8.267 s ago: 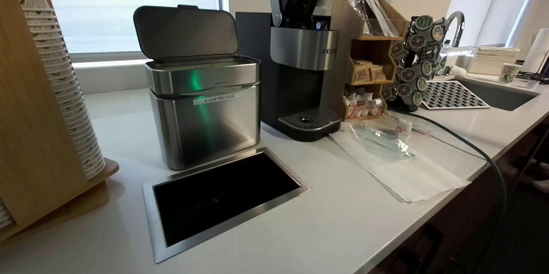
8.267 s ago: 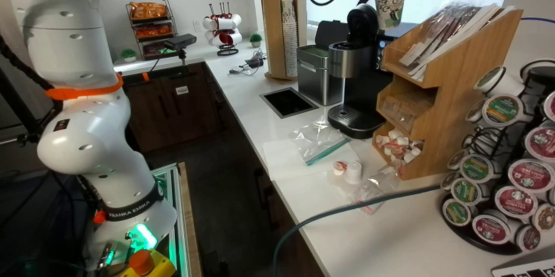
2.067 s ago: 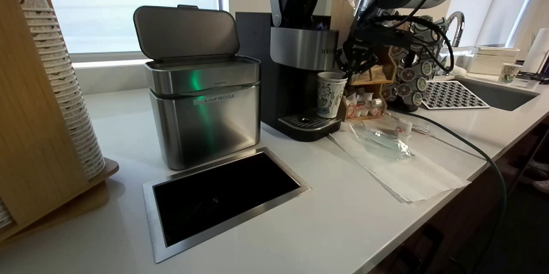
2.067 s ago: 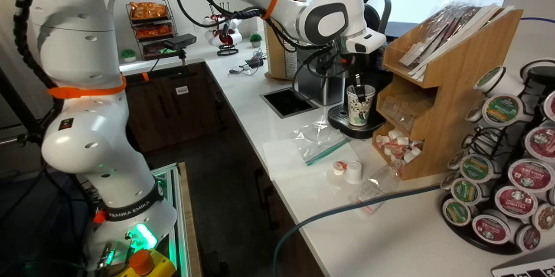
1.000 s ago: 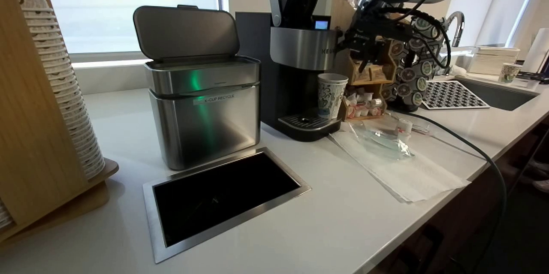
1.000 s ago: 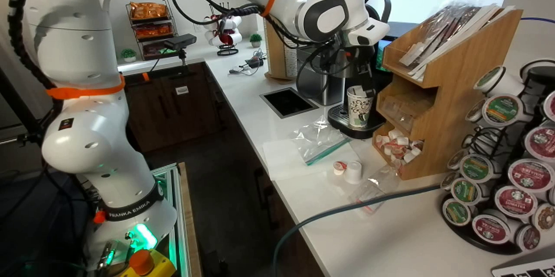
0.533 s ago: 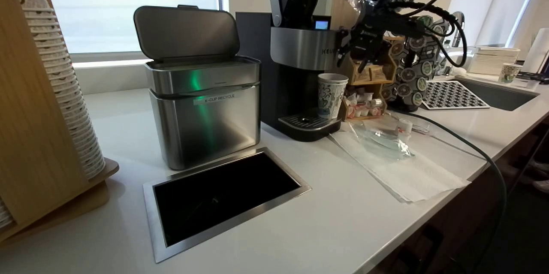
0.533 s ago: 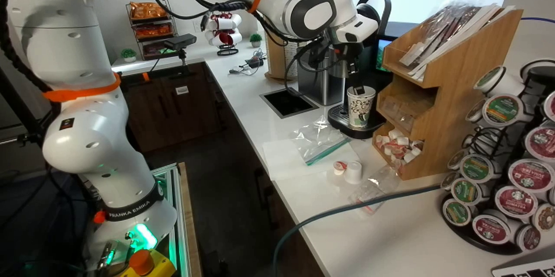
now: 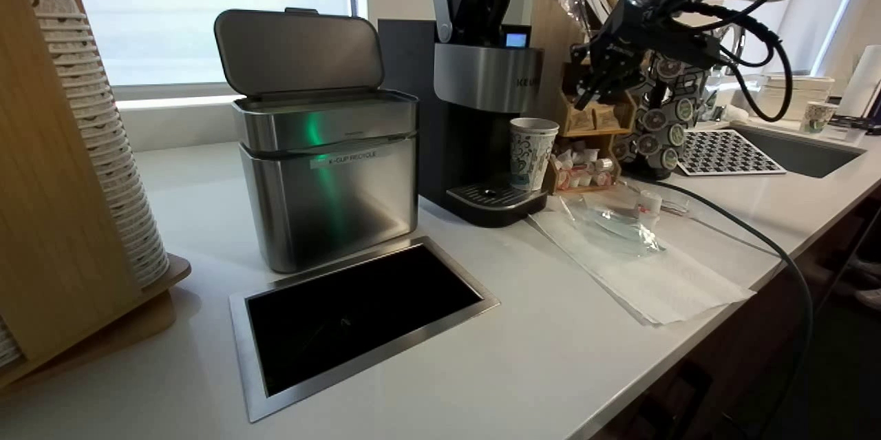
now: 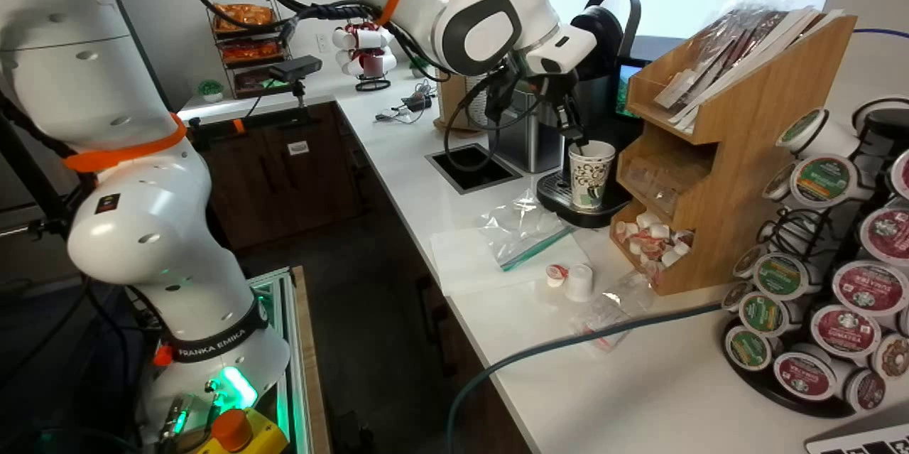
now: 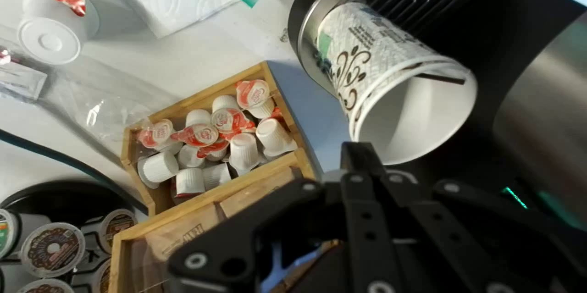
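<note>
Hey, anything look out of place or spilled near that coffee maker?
Yes. The white patterned paper cup stands off-centre, near one edge of the black slotted drip tray. Small white plastic creamer cups sit loose outside the tan wooden organizer holding others. No spill shows.

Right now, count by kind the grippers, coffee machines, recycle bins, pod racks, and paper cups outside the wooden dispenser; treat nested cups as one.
Gripper: 1
Coffee machine: 1
Recycle bin: 1
Pod rack: 1
Paper cups: 2, one on the drip tray, one by the sink
Total: 6
</note>
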